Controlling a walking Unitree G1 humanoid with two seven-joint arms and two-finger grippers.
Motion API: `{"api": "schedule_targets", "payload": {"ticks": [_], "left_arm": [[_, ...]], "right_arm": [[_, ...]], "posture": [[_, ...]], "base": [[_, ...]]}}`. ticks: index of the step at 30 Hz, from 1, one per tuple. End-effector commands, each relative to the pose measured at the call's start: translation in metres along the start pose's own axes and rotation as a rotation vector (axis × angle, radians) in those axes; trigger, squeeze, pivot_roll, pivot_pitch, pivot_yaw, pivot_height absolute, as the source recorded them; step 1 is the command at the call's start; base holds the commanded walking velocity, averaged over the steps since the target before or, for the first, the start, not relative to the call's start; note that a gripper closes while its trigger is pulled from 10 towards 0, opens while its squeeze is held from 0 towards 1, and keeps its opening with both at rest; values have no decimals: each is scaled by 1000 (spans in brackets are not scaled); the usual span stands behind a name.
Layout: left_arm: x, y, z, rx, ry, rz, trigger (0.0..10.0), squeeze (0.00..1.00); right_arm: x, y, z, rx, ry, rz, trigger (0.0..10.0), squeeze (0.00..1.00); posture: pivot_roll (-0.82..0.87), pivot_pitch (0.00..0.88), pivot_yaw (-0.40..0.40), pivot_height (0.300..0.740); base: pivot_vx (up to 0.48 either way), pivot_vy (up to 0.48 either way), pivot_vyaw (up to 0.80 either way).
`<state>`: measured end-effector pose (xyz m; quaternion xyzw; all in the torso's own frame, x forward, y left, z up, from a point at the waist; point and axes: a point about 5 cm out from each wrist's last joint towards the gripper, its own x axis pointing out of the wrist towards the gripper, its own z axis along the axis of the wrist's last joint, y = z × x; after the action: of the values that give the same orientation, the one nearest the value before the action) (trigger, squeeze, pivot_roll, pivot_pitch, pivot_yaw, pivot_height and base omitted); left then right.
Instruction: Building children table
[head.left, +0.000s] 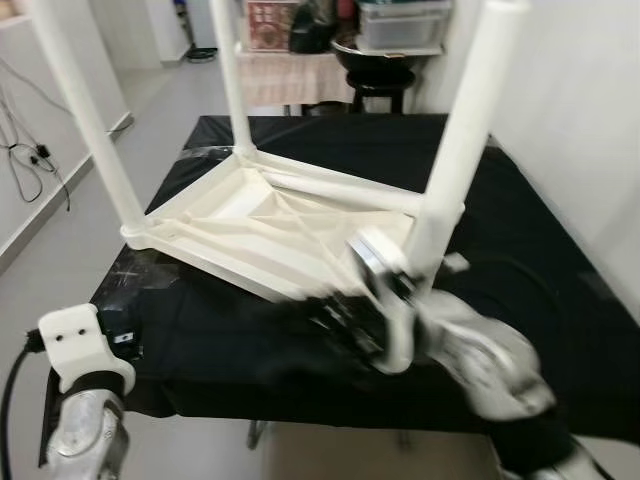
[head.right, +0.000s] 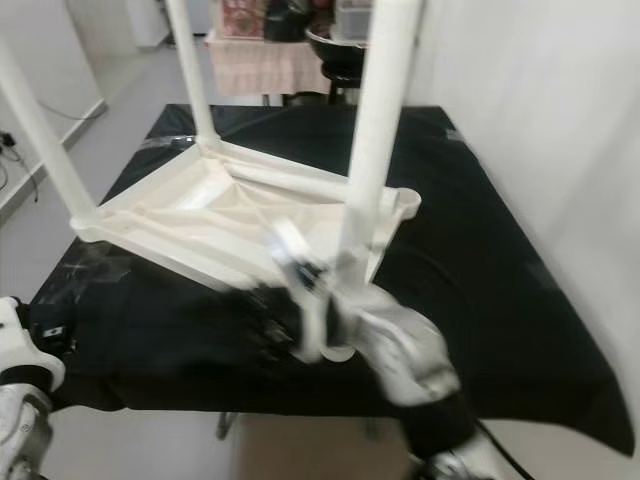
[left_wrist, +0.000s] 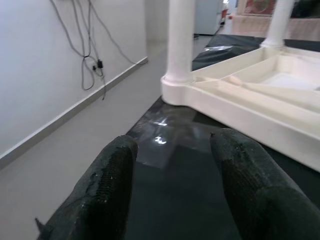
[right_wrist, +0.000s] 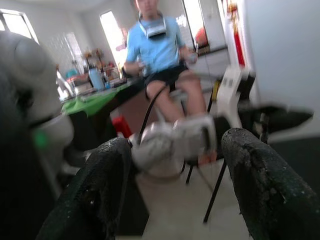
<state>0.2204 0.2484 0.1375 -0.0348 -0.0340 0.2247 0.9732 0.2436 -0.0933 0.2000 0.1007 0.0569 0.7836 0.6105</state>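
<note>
A white plastic children's table (head.left: 270, 225) lies upside down on a black-covered worktable (head.left: 540, 260). Three white legs stand up from its corners: left (head.left: 90, 120), back (head.left: 230, 80) and near (head.left: 465, 130). My right gripper (head.left: 335, 320), blurred by motion, is at the near corner of the white table. In the right wrist view it (right_wrist: 175, 145) is open with nothing between its fingers. The gripper's own white bracket (head.left: 395, 340) shows at that wrist. My left gripper (left_wrist: 172, 150) is open, low at the worktable's left corner, facing the left leg (left_wrist: 180, 45).
Behind the worktable stand a dark stool (head.left: 380, 75) and a shelf with boxes (head.left: 400, 25). Cables (head.left: 30, 160) hang on the left wall above open floor. A white wall (head.left: 570, 100) runs close along the right. A person (right_wrist: 160, 50) sits behind me.
</note>
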Motion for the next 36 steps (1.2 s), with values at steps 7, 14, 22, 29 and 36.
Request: {"api": "schedule_targets", "payload": {"ticks": [7,14,22,29,36], "left_arm": [[0,-10,-3,-6,11,-54,10000,0],[0,-12,-3,-6,11,-61,10000,0],[-4,-33,-5,-10,16,-160,10000,0],[-4,-33,-4,-5,11,-165,10000,0],[-6,-34,-5,-8,17,-168,10000,0]], "right_arm": [[-88,21,-18,7,461,-179,10000,0],[-97,21,-19,7,523,-207,10000,0],[-144,-31,-1,-188,890,-707,10000,0],[-128,-37,-2,-210,887,-652,10000,0],[-86,-39,7,-305,708,-406,10000,0]], "posture": [[-69,52,5,740],[-69,52,5,740],[-59,54,5,740],[-46,56,0,740],[-50,60,-3,740]], "base": [[0,0,0],[0,0,0],[0,0,0],[0,0,0],[0,0,0]]}}
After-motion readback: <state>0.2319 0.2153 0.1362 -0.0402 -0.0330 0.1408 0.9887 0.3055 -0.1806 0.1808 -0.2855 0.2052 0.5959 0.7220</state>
